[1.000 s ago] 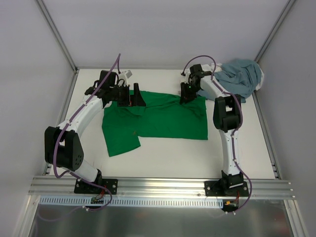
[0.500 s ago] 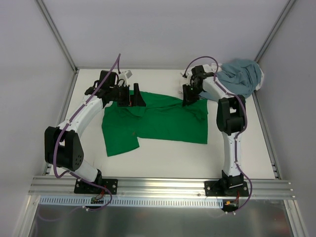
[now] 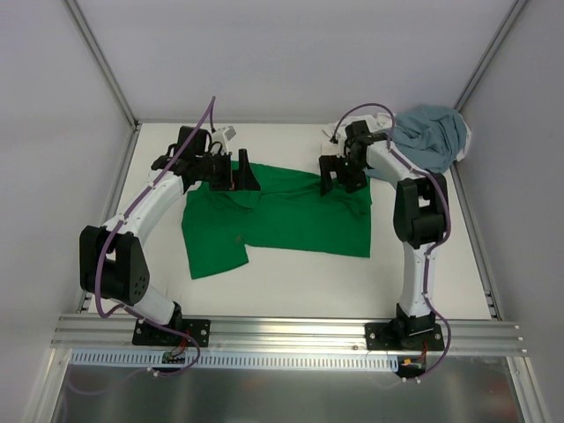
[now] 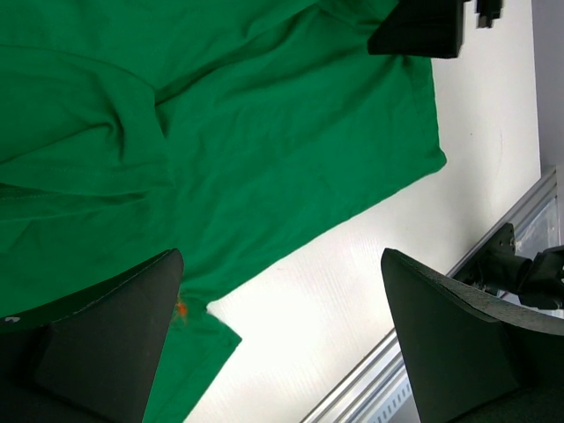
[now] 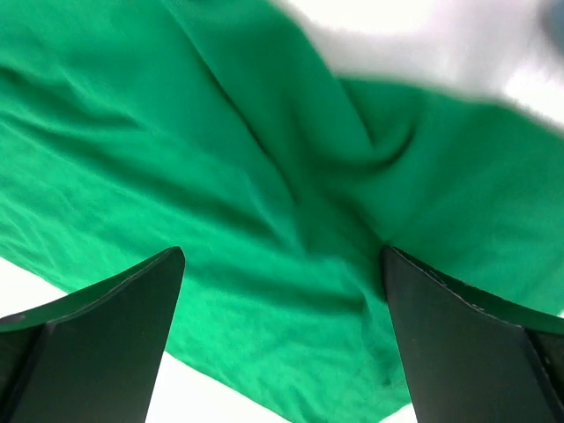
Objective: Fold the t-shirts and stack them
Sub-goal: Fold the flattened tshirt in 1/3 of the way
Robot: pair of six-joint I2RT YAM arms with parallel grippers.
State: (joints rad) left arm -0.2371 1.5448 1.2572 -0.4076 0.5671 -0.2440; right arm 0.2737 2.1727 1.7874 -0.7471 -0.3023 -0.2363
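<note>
Green shirt [image 3: 291, 220] lies spread on the counter [image 3: 291, 282]; left hand [image 3: 247, 179] and right hand [image 3: 339, 179] hang over its far edge, both spread wide, holding nothing.

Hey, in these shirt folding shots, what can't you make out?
Top view: the green t-shirt has its far edge hidden under the left gripper and right gripper.
Top view: the grey-blue t-shirt is bunched in the corner; the right arm covers part, and anything beneath is hidden.
Right wrist view: background beyond the cloth is blurred.
</note>
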